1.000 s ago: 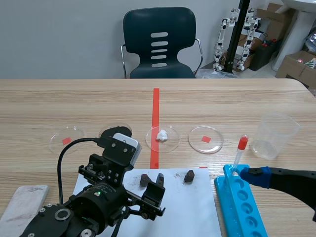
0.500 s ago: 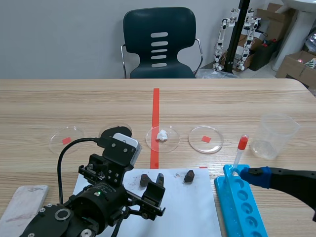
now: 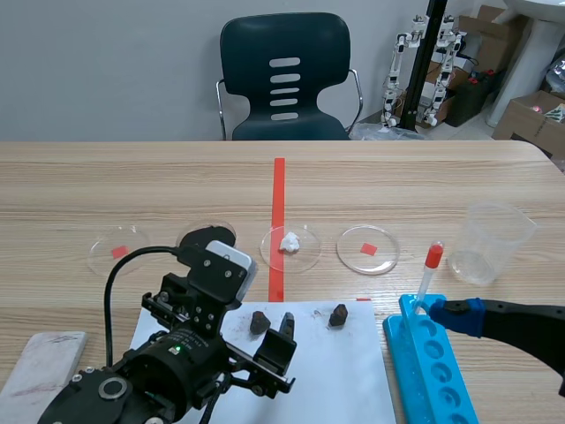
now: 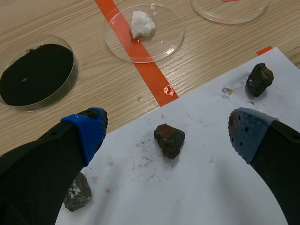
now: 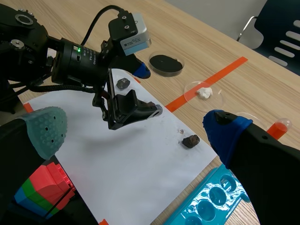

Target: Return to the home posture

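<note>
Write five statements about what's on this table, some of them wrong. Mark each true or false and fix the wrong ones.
1. The left pincer is shut on a rock. False: it is open, and the reddish rock lies untouched on the white paper between its fingers.
2. A white lump sits in a clear dish. True.
3. The red-bulbed dropper lies flat on the paper. False: it stands upright in the blue rack.
4. One dish holds black powder. True.
5. The plastic cup stands on the paper. False: it stands on bare table, off to the side.
</note>
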`<state>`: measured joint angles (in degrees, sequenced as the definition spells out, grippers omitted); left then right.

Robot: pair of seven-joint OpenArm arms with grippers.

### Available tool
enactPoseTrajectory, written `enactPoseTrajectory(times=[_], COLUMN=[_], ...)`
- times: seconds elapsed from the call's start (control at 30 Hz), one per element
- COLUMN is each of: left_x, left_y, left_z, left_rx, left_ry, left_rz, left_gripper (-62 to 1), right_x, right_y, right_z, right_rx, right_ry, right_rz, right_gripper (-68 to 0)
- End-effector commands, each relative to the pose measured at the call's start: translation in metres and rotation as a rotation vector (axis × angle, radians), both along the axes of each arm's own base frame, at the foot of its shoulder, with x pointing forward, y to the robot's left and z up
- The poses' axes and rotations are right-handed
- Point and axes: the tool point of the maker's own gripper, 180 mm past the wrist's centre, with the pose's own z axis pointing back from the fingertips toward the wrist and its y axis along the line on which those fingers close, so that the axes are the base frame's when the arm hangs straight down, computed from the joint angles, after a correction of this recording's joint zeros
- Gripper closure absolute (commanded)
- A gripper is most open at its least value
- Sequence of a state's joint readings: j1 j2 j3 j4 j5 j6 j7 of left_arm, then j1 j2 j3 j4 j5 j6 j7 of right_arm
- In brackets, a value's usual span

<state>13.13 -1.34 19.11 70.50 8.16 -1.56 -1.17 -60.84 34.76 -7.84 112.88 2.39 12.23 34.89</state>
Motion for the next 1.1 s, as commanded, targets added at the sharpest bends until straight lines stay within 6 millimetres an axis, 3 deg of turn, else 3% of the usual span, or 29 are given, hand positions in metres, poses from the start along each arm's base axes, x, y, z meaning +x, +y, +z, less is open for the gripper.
enactPoseTrajectory(times=[0.0,0.3,0.67,0.87,1.07], left_x=[-0.006,-0.039,-0.071,-0.095,-0.110], left_y=[0.003,0.020,0.061,0.063,0.073], left_z=[0.007,0.041,0.097,0.130,0.136], left_rx=[-0.005,0.000,0.053,0.022,0.044], left_ry=[-0.032,-0.122,-0.169,-0.210,-0.189], left_rz=[-0.015,-0.066,-0.066,-0.095,-0.082], left_gripper=[-54.2,-54.2,-54.2,-54.2,-54.2], right_x=[0.005,0.005,0.005,0.005,0.005], right_y=[0.001,0.001,0.001,0.001,0.001], right_z=[0.012,0.012,0.012,0.012,0.012], right_rx=[0.027,0.027,0.027,0.027,0.027], right_ry=[-0.036,-0.036,-0.035,-0.035,-0.035], right_rz=[-0.007,-0.008,-0.008,-0.008,-0.008], right_gripper=[-60.6,-60.6,-60.6,-60.6,-60.6])
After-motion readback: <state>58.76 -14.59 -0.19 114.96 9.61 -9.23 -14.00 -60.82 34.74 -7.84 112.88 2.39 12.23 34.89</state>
